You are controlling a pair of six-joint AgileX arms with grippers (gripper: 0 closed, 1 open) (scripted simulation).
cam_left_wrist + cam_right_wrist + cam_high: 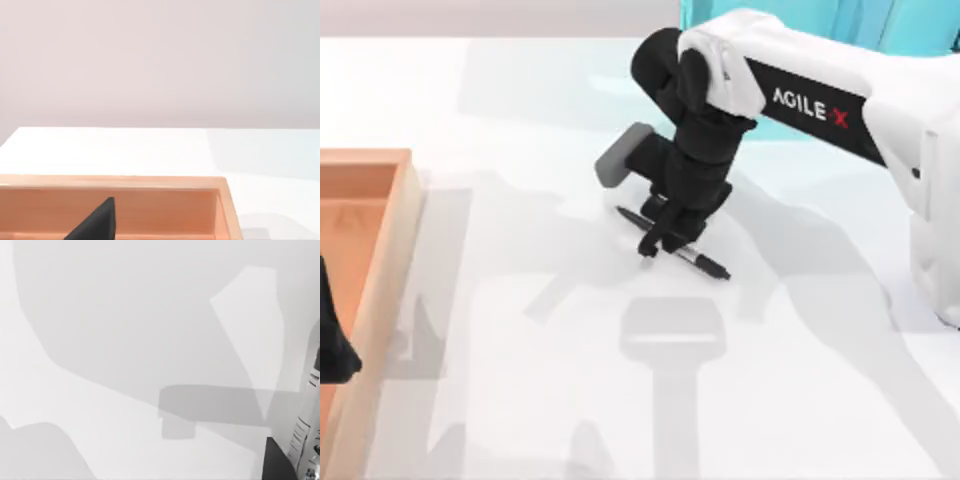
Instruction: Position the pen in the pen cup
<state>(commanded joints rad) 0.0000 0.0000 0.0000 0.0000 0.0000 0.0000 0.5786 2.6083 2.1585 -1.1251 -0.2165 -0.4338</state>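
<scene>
The black pen [705, 263] lies slanted on the white table near the middle, its silver band under my right gripper [663, 238]. That gripper has come straight down on the pen, its dark fingers shut on the pen's middle. In the right wrist view the pen [311, 415] runs along the edge beside one fingertip [277, 462]. My left gripper [332, 345] is parked over the wooden tray at the left edge, with one fingertip [97, 222] in the left wrist view. The pen cup is out of view.
A shallow wooden tray [405, 215] stands along the table's left side and also fills the low part of the left wrist view, where its rim [150, 181] crosses. A big translucent teal shelf [910, 22] rises at the back right behind my right arm.
</scene>
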